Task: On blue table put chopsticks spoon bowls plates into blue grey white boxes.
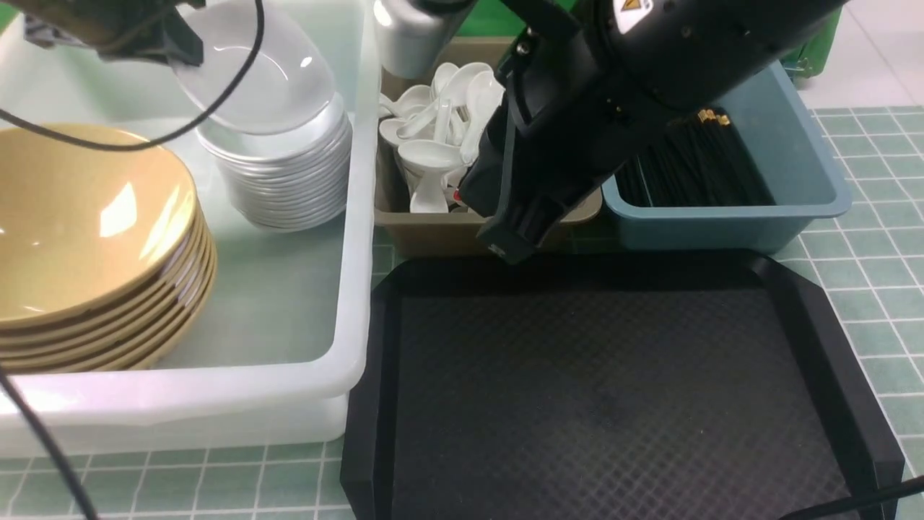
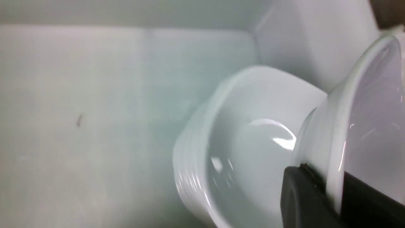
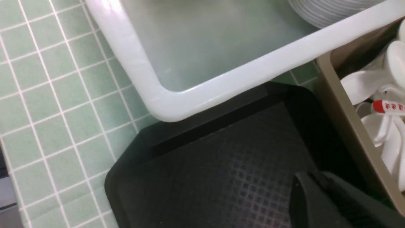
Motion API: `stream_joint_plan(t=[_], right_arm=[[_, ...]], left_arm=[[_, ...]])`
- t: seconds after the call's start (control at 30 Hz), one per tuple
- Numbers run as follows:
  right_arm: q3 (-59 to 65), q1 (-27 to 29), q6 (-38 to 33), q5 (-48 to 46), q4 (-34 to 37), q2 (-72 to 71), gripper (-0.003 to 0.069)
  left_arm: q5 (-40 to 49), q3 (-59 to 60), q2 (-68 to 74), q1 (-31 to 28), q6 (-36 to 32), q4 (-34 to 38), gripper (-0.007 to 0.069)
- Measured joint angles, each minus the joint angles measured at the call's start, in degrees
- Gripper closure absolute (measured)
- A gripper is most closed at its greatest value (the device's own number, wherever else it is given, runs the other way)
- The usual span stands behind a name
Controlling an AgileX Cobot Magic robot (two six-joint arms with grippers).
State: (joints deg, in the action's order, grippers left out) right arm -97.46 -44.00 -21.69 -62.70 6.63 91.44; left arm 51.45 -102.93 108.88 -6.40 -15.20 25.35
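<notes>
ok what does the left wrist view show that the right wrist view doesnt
Only the left wrist view shows the left gripper shut on the rim of a white bowl, tilted, and the inside of the stack's top bowl.

Only the right wrist view shows the black tray, the tiled blue table, spoons and the right gripper.

Both show the translucent white box and the stacked bowls.

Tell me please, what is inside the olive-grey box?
The olive-grey box holds a heap of white spoons, one with red markings. Whatever lies beneath the upper spoons is covered.
</notes>
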Motion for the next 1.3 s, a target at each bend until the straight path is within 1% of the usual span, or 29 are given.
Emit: stream_joint_plan(t=[0.07,0.2,0.3,0.33,0.43,0.47,0.5,0.53,0.57,0.67,0.77,0.8,0.87,0.9,0.93,0.97,1.03,1.07,1.1,1.13,1.17,1.23,1.27,1.3], right_arm=[[0.0,0.0,0.0,-0.1,-0.2,0.0,0.0613],[0.0,0.0,0.0,-1.1,-0.9,0.0,0.0613],[0.0,0.0,0.0,-2.0,-1.5,0.0,0.0613],[0.0,0.0,0.0,-2.2,-1.7,0.0,0.0613],[0.0,0.0,0.0,-3.0,-2.2,0.0,0.0613],[0.0,0.0,0.0,-3.2,-2.4,0.0,0.0613],[0.0,0.0,0.0,-3.7,-2.8,0.0,0.0613],[0.0,0.0,0.0,-4.3,-3.2,0.0,0.0613],[0.0,0.0,0.0,-5.7,-4.3,0.0,0.0613],[0.0,0.0,0.3,-7.3,-6.6,-0.1,0.0613],[0.0,0.0,1.2,-8.5,-8.5,-0.6,0.0613],[0.2,0.0,2.1,-8.8,-9.2,-1.5,0.0612],[1.3,0.0,2.5,-8.8,-9.4,-3.3,0.0611],[2.4,0.0,3.0,-8.8,-9.4,-4.7,0.0612],[4.2,0.0,3.8,-8.6,-9.4,-6.6,0.0611],[4.5,0.0,3.9,-8.5,-9.4,-7.0,0.0610],[9.9,0.0,5.1,-5.9,-9.3,-11.5,0.0610],[12.6,0.0,5.4,-4.3,-9.2,-13.5,0.0610],[14.3,0.0,5.5,-3.2,-9.0,-14.8,0.0610],[17.9,0.0,5.7,-0.8,-8.6,-17.4,0.0610],[20.3,0.0,6.0,0.8,-8.3,-19.7,0.0610],[26.1,0.0,6.3,5.5,-7.3,-23.9,0.0610],[29.9,0.0,6.4,9.2,-6.6,-27.2,0.0610],[31.5,0.0,6.4,10.8,-6.3,-29.1,0.0610]], left_arm=[[-1.9,0.0,1.8,0.0,-1.1,1.0,0.0609],[-2.9,0.1,4.8,0.0,-4.8,2.9,0.0542],[-2.2,0.2,5.3,0.0,-8.9,3.1,0.0422],[-1.9,0.3,5.2,0.0,-10.4,3.2,0.0350],[-1.4,0.3,4.0,0.0,-12.8,2.9,0.0197],[-1.4,0.3,3.8,0.0,-12.8,2.8,0.0179],[-1.1,0.1,2.9,0.0,-13.2,2.3,0.0137],[-0.8,-0.3,2.4,0.0,-13.3,1.8,0.0115],[0.5,-1.7,0.1,0.0,-13.5,0.6,0.0065],[3.0,-3.8,-2.9,0.0,-13.1,-1.0,0.0054],[7.5,-6.7,-7.2,0.0,-10.7,-3.2,0.0090],[11.2,-7.7,-9.8,0.0,-8.2,-4.6,0.0139],[15.8,-8.2,-13.3,0.0,-6.0,-6.6,0.0237],[18.2,-8.2,-15.5,0.0,-5.1,-8.2,0.0311],[19.3,-7.7,-17.6,0.0,-4.6,-9.4,0.0378],[19.5,-7.2,-18.0,0.0,-4.5,-9.9,0.0407],[20.2,-3.7,-22.9,0.0,-4.1,-12.5,0.0556],[20.4,-1.4,-25.1,0.0,-4.1,-13.3,0.0589],[20.4,0.2,-26.1,0.0,-4.0,-13.6,0.0598],[20.5,4.6,-30.1,0.0,-3.9,-13.8,0.0620],[20.5,6.6,-31.2,0.0,-3.9,-13.8,0.0624],[20.4,14.1,-38.0,0.0,-3.9,-13.9,0.0630],[19.1,19.9,-43.0,0.0,-3.9,-13.8,0.0631],[18.5,22.4,-45.3,0.0,-3.9,-13.8,0.0631]])
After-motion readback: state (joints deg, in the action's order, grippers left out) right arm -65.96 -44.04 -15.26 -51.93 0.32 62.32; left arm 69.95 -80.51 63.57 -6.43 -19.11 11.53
